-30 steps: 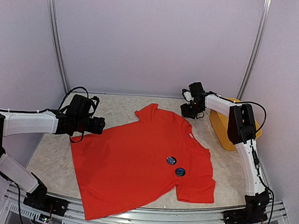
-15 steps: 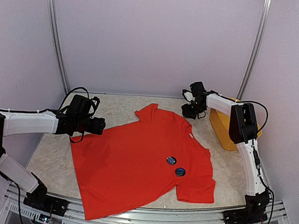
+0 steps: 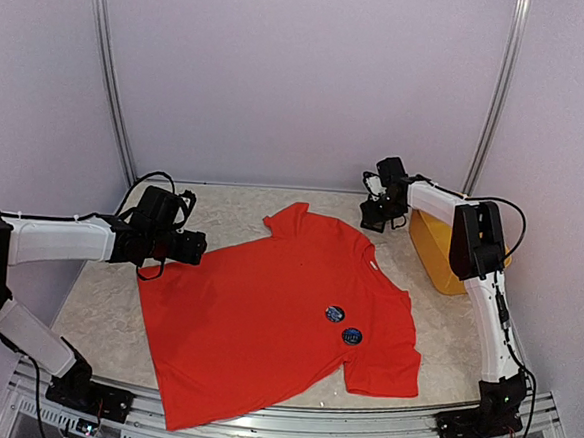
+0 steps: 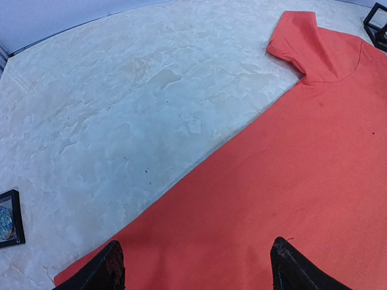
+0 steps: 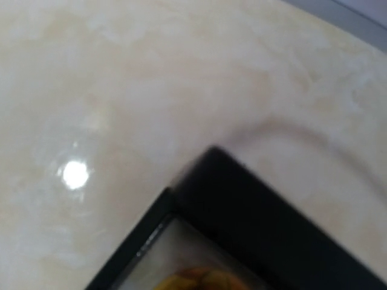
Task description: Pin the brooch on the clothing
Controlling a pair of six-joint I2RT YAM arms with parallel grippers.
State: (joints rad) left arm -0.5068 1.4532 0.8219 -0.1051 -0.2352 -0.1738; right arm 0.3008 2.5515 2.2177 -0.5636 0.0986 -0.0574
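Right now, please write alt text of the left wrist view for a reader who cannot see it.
A red-orange T-shirt lies flat on a pale marbled table, filling the lower right. The open left gripper shows two black fingertips at the bottom edge; a small black frame sits far left.

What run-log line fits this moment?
left tool open at T-shirt edge | right tool beside basket, state unclear | two brooches on T-shirt

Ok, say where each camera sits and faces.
Top external: above and behind, looking down on the T-shirt; left arm, right arm show.
Left wrist: over the T-shirt's edge and table, facing down; left gripper shows.
Right wrist: close over table, blurred black frame; no fingers show.
Shared: top and left wrist see the T-shirt.
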